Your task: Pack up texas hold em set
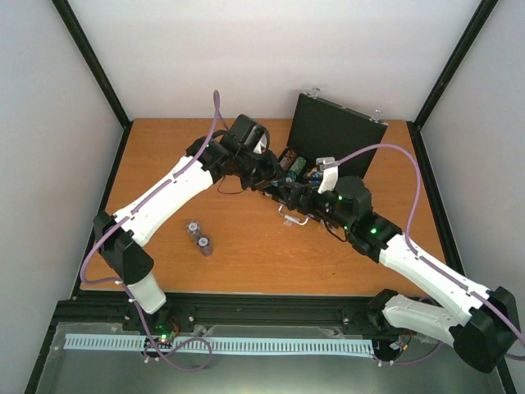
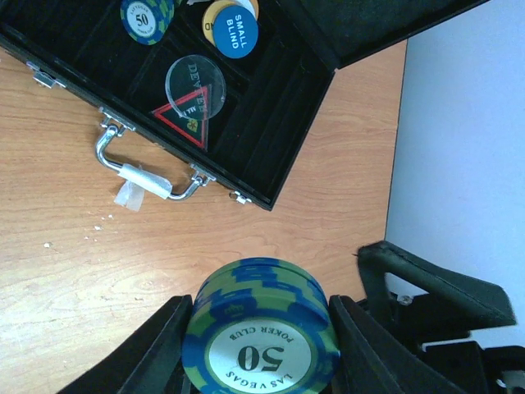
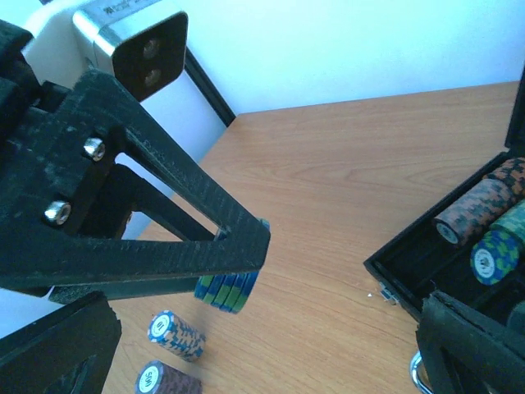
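Note:
The black case (image 1: 338, 131) stands open at the back, lid upright. My left gripper (image 1: 264, 171) is shut on a blue-green stack of 50 chips (image 2: 262, 328), held above the table just left of the case; the stack also shows in the right wrist view (image 3: 228, 289). In the case (image 2: 271, 107) lie a 50 chip stack (image 2: 148, 18), a blue small-blind disc (image 2: 236, 33), a clear dealer disc (image 2: 195, 86) and a red-edged triangular token (image 2: 184, 121). My right gripper (image 3: 262, 365) is open and empty beside the case's front, near the silver handle (image 2: 139, 168).
Two chip stacks lie on the table to the front left, one blue-patterned (image 3: 175, 335) and one brown (image 3: 160, 379); both show from above (image 1: 198, 235). More stacks lie in the case's slots (image 3: 467, 212). Grey walls ring the table.

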`<state>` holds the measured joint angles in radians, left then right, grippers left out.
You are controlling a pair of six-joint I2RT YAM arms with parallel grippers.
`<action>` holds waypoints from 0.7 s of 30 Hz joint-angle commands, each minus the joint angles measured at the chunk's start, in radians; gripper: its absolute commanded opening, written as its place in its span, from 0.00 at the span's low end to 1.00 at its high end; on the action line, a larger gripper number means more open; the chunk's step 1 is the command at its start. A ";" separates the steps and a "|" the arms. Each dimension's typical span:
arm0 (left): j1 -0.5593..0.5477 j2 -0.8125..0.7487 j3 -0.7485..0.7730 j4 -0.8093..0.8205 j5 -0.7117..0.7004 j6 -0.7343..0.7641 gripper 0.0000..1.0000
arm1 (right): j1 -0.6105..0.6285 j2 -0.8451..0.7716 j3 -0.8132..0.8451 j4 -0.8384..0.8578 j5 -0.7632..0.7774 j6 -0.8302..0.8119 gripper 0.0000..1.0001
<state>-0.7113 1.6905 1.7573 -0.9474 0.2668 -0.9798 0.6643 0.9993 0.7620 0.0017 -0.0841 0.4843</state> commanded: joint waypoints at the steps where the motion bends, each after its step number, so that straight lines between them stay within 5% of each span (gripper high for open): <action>1: 0.009 -0.006 0.057 -0.006 0.034 -0.028 0.01 | 0.023 0.052 0.040 0.089 -0.002 0.020 1.00; 21: 0.009 -0.018 0.080 0.008 0.073 -0.043 0.01 | 0.052 0.150 0.086 0.193 0.070 0.073 0.96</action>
<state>-0.7040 1.6917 1.7962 -0.9497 0.3111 -1.0077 0.7090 1.1332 0.8093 0.1177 -0.0608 0.5304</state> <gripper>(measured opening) 0.418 0.973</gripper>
